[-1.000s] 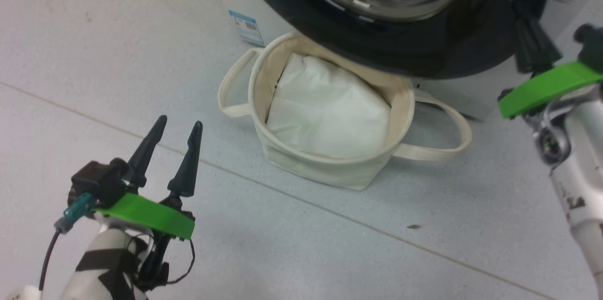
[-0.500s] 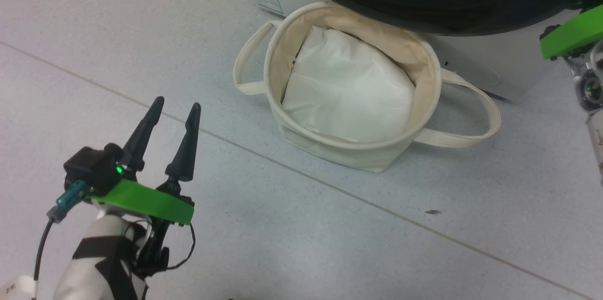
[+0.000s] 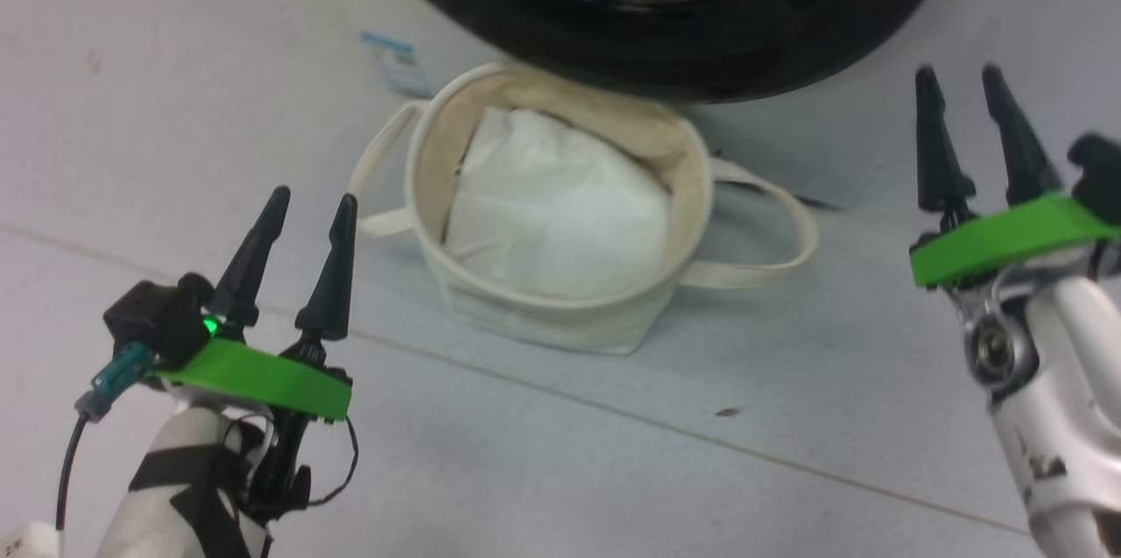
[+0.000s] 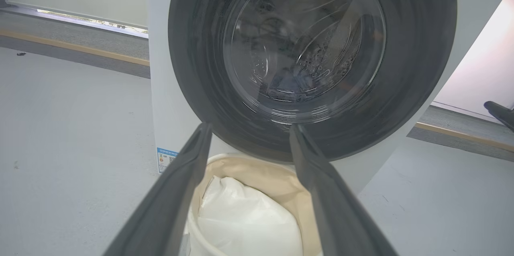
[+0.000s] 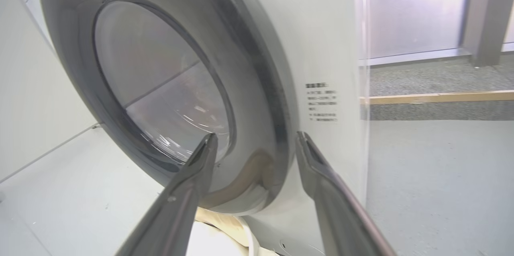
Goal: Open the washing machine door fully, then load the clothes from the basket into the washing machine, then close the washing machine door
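L claw (image 3: 313, 195) & R claw (image 3: 956, 72) both apart, empty; door (image 3: 744, 59) looks shut on the washer (image 3: 876, 146), basket (image 3: 560, 326) on the floor (image 3: 613, 470) just below it, so I'd back R straight off w/o clipping door or basket.

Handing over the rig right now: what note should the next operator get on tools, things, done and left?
Left tool: open, empty, over the floor left of the basket.
Right tool: open, empty, in front of the washing machine, right of the basket.
Door: looks shut against the machine.
Basket: on the floor below the door, holding a white cloth bundle.
Done: door appears closed. Left: confirm the clothes are inside; the glass is too unclear to tell.
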{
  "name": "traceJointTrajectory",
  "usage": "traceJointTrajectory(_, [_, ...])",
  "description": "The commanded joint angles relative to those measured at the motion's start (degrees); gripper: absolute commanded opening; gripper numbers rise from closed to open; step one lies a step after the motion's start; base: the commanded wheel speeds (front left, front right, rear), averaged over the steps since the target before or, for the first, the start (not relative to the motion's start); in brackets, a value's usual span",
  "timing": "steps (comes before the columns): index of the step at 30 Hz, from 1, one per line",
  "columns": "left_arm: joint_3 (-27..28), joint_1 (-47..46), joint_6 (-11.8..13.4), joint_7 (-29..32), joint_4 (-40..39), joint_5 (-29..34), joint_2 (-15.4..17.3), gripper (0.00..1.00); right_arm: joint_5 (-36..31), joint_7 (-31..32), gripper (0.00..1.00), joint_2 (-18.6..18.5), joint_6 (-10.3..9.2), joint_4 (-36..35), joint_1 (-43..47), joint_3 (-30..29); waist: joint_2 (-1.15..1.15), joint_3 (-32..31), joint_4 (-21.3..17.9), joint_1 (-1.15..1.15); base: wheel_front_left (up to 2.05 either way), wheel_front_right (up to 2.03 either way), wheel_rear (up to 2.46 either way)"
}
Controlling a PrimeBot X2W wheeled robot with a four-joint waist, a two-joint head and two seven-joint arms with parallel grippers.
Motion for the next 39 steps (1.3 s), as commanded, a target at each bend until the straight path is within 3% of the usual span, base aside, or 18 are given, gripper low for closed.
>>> traceJointTrajectory(1, [2.25,-0.34,-0.33,-0.69,-1.29,-0.62,1.92,1.0,0.22,-0.69,1.0,0.26,-0.01,-2.76,0.18,0.07,0.0,-3.36,-3.57,0.01,0.0,0.0,0.0])
traceJointTrajectory(12, [0.48,4.68,-0.33,-0.69,2.59,-6.24,5.71,1.0,-1.74,-0.69,1.0,2.35,-0.01,-12.04,16.6,-0.31,0.0,-13.47,-16.88,0.01,0.0,0.0,0.0])
traceJointTrajectory(16, [1.63,6.56,-0.33,-0.69,2.47,-6.66,6.06,1.0,-1.88,-0.69,1.0,1.98,-0.01,-13.57,20.3,-0.63,0.0,-15.39,-19.32,0.01,0.0,0.0,0.0])
traceJointTrajectory(24, [3.64,7.59,-0.33,-0.69,1.42,-5.24,5.5,1.0,-2.09,-0.69,1.0,2.95,-0.01,-14.57,24.56,-3.71,0.0,-16.29,-20.52,0.01,0.0,0.0,0.0])
traceJointTrajectory(39, [3.67,7.55,-0.33,-0.69,1.54,-4.59,5.12,1.0,-2.89,-0.69,1.0,3.3,-0.01,-14.15,25.29,-3.87,0.0,-16.74,-19.86,0.01,0.0,0.0,0.0])
